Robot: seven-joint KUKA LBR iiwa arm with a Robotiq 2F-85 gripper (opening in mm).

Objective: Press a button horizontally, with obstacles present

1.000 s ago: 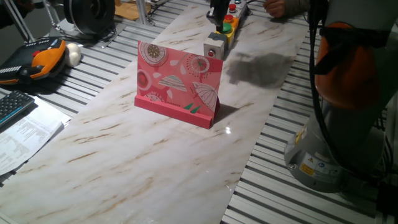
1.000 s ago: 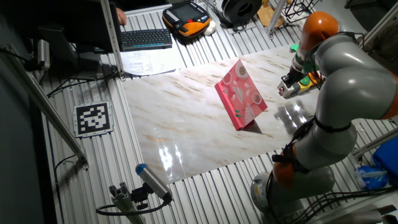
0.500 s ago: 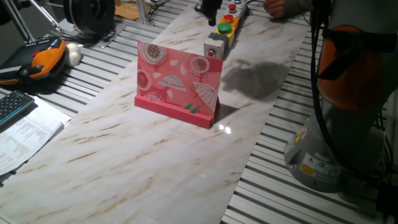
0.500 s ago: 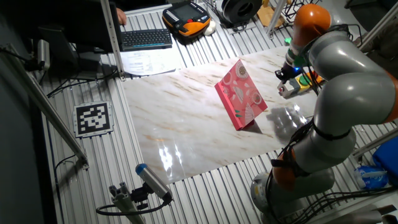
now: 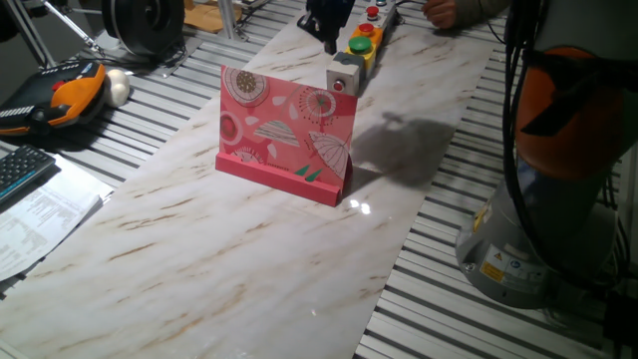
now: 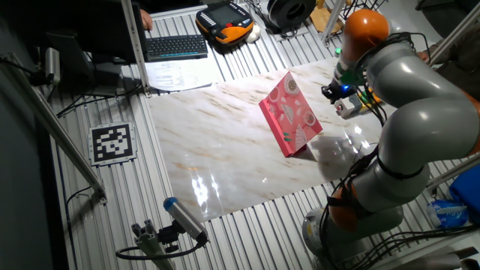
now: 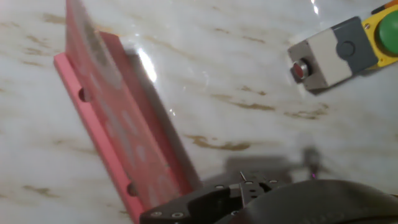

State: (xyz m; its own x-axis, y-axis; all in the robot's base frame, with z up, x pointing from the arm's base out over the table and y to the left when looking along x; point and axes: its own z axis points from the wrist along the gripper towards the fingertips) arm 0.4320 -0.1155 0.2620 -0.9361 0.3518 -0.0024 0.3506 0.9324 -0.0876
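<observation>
The small red button (image 7: 299,70) sits in the side of a light-grey box (image 7: 328,52); the box also shows in one fixed view (image 5: 345,70) and in the other fixed view (image 6: 347,107). The upright pink patterned card (image 5: 287,134) stands just in front of the box, and its back and base show in the hand view (image 7: 118,130). My gripper (image 5: 327,38) hangs at the far end of the table, up and left of the grey box, beside it in the other fixed view (image 6: 333,91). Only its dark body (image 7: 267,198) shows in the hand view. Both fixed views show its fingertips.
A green dome button (image 5: 361,44) and a red dome button (image 5: 373,14) on yellow boxes stand in a row behind the grey box. A keyboard (image 5: 22,172), papers (image 5: 40,219) and an orange pendant (image 5: 70,92) lie left of the marble table (image 5: 239,269).
My gripper has moved left in one fixed view, from above the row of button boxes to a spot beside the grey box. The card and boxes have not moved.
</observation>
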